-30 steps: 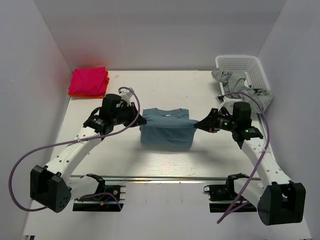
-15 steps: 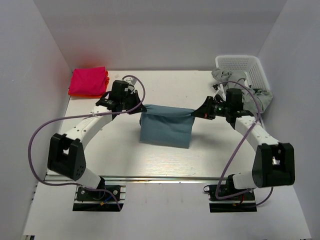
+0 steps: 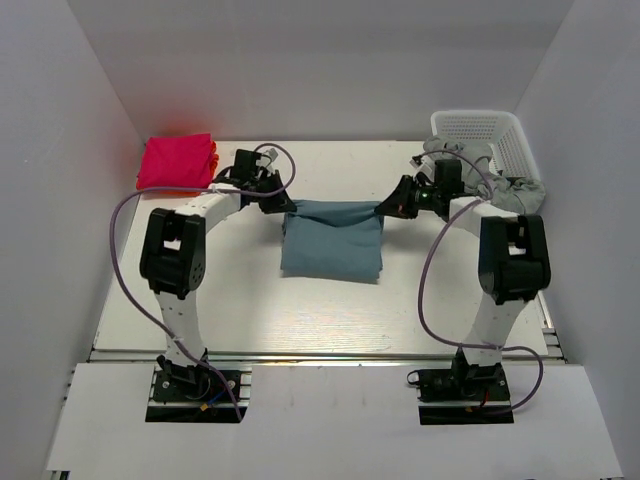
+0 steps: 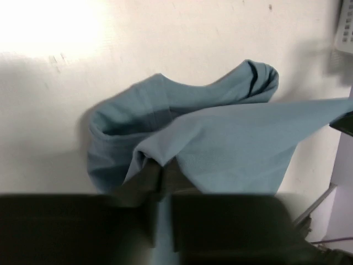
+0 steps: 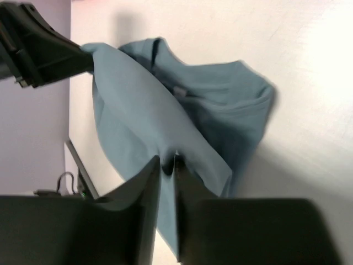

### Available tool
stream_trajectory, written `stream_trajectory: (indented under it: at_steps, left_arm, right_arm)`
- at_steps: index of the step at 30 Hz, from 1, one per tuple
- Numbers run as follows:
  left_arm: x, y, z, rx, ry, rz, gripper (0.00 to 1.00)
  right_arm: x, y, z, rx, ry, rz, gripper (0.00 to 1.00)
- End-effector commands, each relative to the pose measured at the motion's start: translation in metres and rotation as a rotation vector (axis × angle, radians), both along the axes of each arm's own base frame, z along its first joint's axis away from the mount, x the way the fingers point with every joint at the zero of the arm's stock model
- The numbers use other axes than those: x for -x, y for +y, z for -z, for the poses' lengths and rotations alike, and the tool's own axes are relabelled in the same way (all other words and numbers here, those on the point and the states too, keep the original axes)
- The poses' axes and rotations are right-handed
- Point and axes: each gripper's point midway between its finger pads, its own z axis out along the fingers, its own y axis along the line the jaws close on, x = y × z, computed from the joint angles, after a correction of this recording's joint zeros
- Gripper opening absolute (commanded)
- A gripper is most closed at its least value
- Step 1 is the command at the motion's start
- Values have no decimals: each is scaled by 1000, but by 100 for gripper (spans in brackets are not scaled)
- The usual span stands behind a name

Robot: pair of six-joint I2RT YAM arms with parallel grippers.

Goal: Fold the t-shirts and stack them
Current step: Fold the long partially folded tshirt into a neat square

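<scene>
The left pincer (image 3: 283,205) and right pincer (image 3: 385,208), each pinching a corner of the dusty teal-blue cotton t-shirt (image 3: 332,250), have swept farther back across the white tabletop (image 3: 250,310), drawing the lifted edge over so the shirt lies doubled at its middle, this fold seemingly near complete.

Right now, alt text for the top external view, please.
The left gripper and right gripper pinch the far corners of a teal-blue t-shirt mid-table. A folded pink t-shirt lies far left; grey t-shirts spill from a white lattice basket far right.
</scene>
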Motion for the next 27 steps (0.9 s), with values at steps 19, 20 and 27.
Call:
stream_trajectory:
  at_steps: [19,20,27]
  left_arm:
    - [-8,-48,-86,234,-357,359,100]
    - [-8,-53,-76,234,-341,367,100]
    - [-38,-44,-18,182,-227,298,100]
  right_arm:
    - [-17,17,-30,115,-199,-79,91]
    - [-16,20,-28,112,-199,-89,91]
    - [-36,42,-12,38,-191,-129,91]
